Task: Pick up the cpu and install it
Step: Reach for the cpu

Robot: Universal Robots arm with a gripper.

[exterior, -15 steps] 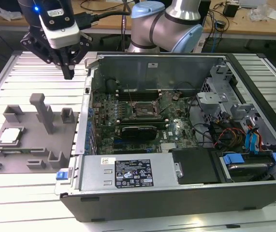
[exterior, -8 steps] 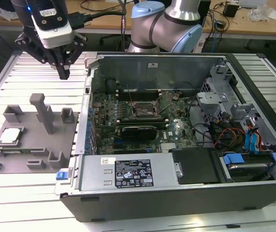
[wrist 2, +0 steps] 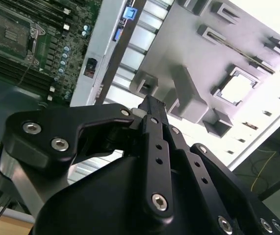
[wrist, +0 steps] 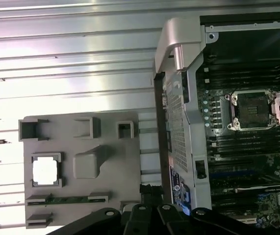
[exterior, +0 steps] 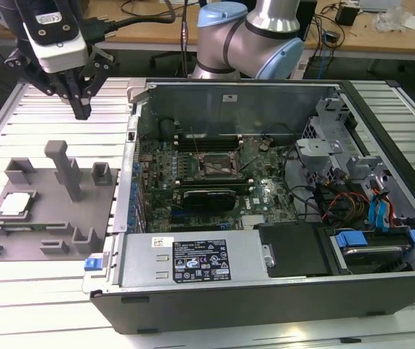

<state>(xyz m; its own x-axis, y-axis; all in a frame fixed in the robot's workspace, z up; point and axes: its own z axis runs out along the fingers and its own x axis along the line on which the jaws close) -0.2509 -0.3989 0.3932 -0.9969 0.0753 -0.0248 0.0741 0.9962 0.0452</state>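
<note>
The cpu (exterior: 14, 205) is a silvery-white square chip lying flat in a recess of the grey fixture plate (exterior: 51, 211) at the exterior view's left. It also appears in both wrist views (wrist 2: 238, 88) (wrist: 45, 171). My gripper (exterior: 82, 110) hangs in the air above the fixture's far edge, well apart from the chip, with its black fingers closed to a point and nothing between them. The fingertips (wrist 2: 151, 104) show pressed together in the second wrist view. The black-framed socket (exterior: 214, 164) (wrist: 251, 110) sits bare on the motherboard inside the open computer case.
A tall grey post (exterior: 65, 171) and several small blocks stand on the fixture between gripper and chip. The case wall (exterior: 129, 156) rises beside the fixture. A power supply (exterior: 192, 258) and a drive cage (exterior: 367, 196) fill the case's near and right parts.
</note>
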